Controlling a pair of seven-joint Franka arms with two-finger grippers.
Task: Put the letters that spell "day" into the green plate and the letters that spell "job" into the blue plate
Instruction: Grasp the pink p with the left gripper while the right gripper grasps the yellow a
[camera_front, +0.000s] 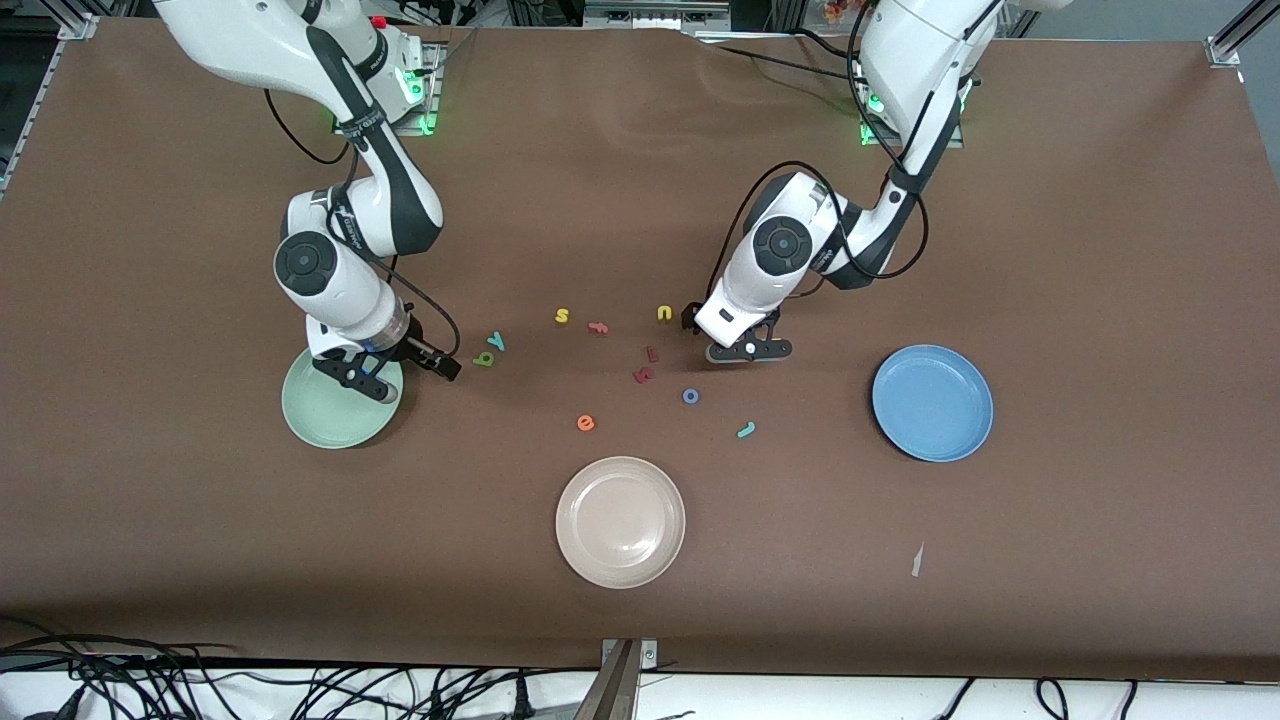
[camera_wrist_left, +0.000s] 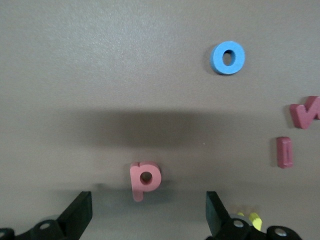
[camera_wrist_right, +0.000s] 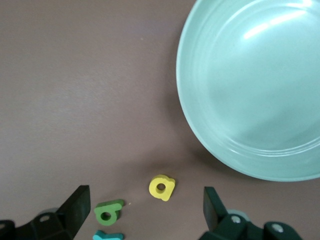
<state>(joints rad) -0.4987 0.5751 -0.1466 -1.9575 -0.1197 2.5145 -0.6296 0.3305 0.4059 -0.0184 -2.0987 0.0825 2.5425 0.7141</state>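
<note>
Both plates look empty, so 0 of 6 letters placed; this reads as the approach to the first picks on both sides.

Left claw (camera_front: 748, 349): fingers apart, holding nothing, low over the worktop (camera_front: 1100, 200) in the middle, beside the yellow u (camera_front: 664, 313). Its wrist view has the pink-red b (camera_wrist_left: 145, 178) lying flat between the 2 fingertips, not touched. In the front view the b is hidden under the arm. Blue o (camera_front: 690, 396) lies a bit nearer the front camera, teal j (camera_front: 745, 430) nearer again. Blue plate (camera_front: 933, 403) sits well apart, toward the left arm's end.

Right claw (camera_front: 368, 372): fingers apart, empty, over the rim of the green plate (camera_front: 330, 415). Its wrist view shows the yellow a (camera_wrist_right: 161, 187) on the worktop just beside the plate rim, with the olive-green letter (camera_wrist_right: 107, 212) and teal y (camera_wrist_right: 107, 235) close by, near one fingertip. None are in the plate.

Next, my read:
- Left: drop straight down, close on the b, lift, carry to the blue plate. The letter is thin and flat, so the fingertips need to reach nearly to the worktop.
- Right: centre on the a, then grip it. The green letter and y are close, so the fingers could nudge them.

Not task items, leave alone: dark red letters (camera_front: 645, 370), orange e (camera_front: 586, 423), yellow s (camera_front: 562, 316), beige plate (camera_front: 620, 521).
</note>
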